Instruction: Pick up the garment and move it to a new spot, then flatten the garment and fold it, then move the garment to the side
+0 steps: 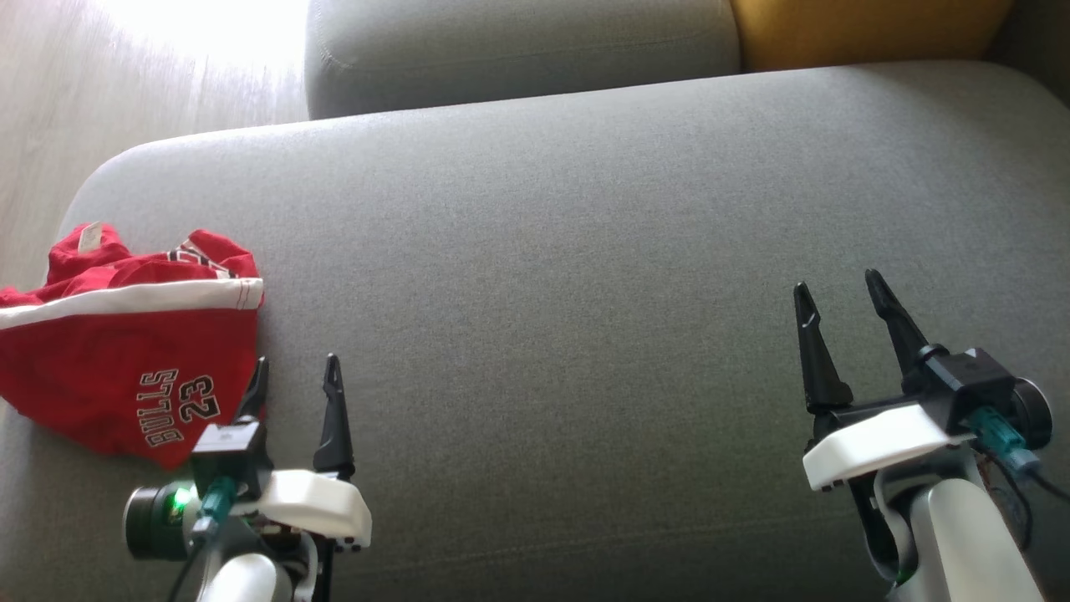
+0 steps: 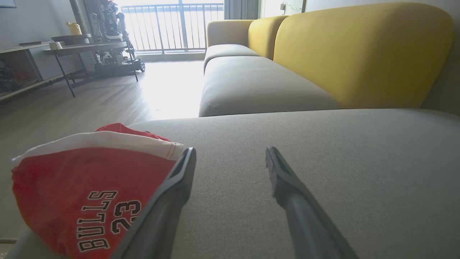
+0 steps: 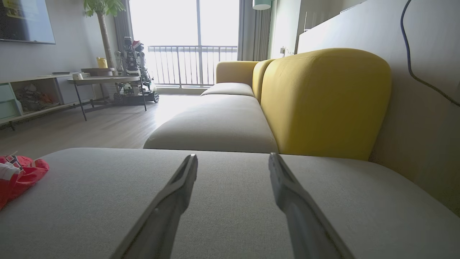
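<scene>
A living room with a pale wood-plank floor (image 2: 90, 100) runs towards a bright window with a railed balcony (image 3: 190, 64), and a thin-legged dark side table (image 2: 90, 48) stands against the far wall. A long sofa takes up the near ground. Its seat cushion (image 1: 585, 293) is a broad, rounded slab of grey, finely woven fabric, smooth and unwrinkled. Behind it rise plump mustard-yellow backrests (image 2: 359, 54) with soft, bulging corners.

The garment (image 1: 125, 359) lies at the left end of this cushion, close to the rounded edge. It is a bunched red jersey piece with a white band across it, "BULLS 23" printed in black letters outlined in white, and a small pale label at its top fold.

The left gripper (image 1: 297, 361) hangs low over the cushion just beside the garment's right edge, its two tapered dark fingers spread with nothing between them. Whether the nearer finger touches the cloth cannot be told. The right gripper (image 1: 838, 282) is well apart over bare grey fabric, fingers likewise parted and empty.
</scene>
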